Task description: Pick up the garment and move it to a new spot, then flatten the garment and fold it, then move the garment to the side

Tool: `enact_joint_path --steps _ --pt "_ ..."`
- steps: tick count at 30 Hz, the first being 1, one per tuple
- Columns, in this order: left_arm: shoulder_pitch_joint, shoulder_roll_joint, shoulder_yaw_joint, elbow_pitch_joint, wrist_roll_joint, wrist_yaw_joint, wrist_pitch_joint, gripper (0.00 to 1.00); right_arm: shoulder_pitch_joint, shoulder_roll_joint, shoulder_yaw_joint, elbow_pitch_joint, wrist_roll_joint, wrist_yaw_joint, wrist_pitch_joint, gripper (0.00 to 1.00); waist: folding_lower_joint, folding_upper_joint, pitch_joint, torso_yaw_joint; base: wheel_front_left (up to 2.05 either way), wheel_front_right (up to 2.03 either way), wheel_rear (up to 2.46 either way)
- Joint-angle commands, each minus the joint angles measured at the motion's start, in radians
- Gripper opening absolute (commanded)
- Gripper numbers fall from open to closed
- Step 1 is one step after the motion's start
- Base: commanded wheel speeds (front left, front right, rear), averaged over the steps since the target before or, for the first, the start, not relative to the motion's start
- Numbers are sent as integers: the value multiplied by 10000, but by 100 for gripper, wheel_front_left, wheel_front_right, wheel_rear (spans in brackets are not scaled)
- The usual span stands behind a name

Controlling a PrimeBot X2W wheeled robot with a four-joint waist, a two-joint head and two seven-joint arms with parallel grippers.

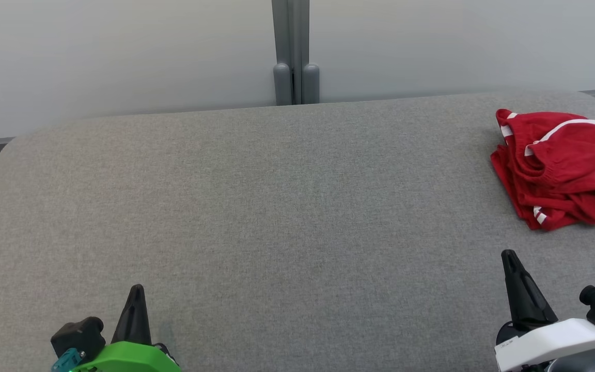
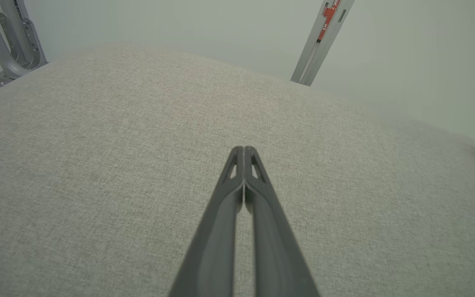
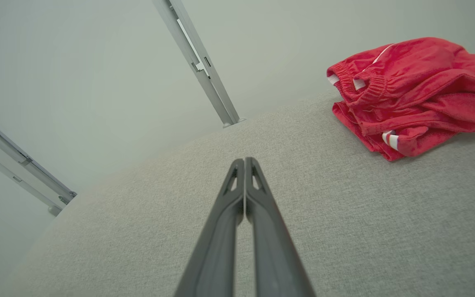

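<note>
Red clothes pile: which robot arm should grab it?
Probably the right. The red garment lies bunched on the right side of the grey table, just ahead of the right pincer, while the left pincer sits far across it. Both are shut and empty.

Bright, even, diffuse light with no glare. A faint soft shadow edges the red garment (image 1: 561, 165) at far right. In the wide-angle wrist views, grey wall rails (image 3: 198, 62) lean steeply.

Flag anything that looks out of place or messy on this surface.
The red garment lies bunched in a crumpled heap near the right end of the grey padded surface, not spread flat. Nothing looks spilled or damaged.
</note>
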Motion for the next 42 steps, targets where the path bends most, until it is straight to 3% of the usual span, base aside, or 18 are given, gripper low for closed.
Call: enact_joint_path --steps 1,42 --pt "-359 -4 159 -156 -441 -103 98 0 -306 -87 -13 -20 470 -2 28 0 0 0 0 2 0 0 0" --pt "-896 -453 1503 -192 -5731 -1081 1530 0 -1517 -107 -182 1535 6006 -7 625 0 0 0 -1 37 0 0 0"
